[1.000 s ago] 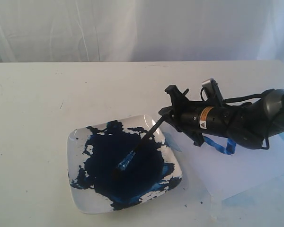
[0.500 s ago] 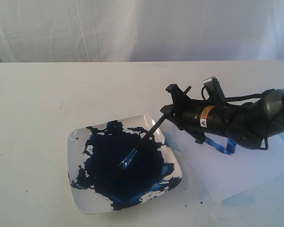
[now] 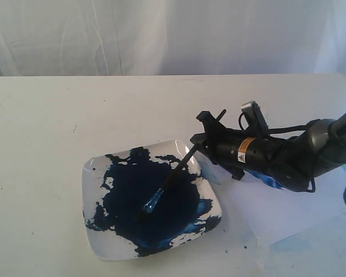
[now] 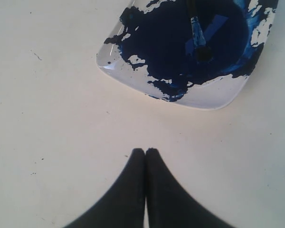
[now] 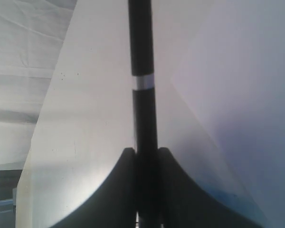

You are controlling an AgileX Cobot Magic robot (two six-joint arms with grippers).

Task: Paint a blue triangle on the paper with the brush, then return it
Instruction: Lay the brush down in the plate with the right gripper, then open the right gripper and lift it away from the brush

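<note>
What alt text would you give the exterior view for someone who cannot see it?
A dark robot arm reaching in from the right grips a black-handled brush in its jaws, the bristles resting in dark blue paint on a white square plate. A white paper lies beneath the arm on a pale table.

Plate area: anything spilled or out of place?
Dark blue paint smears most of the white square plate, reaching its rim in places, and a few dark specks dot the white table beside it. Nothing else stands out.
</note>
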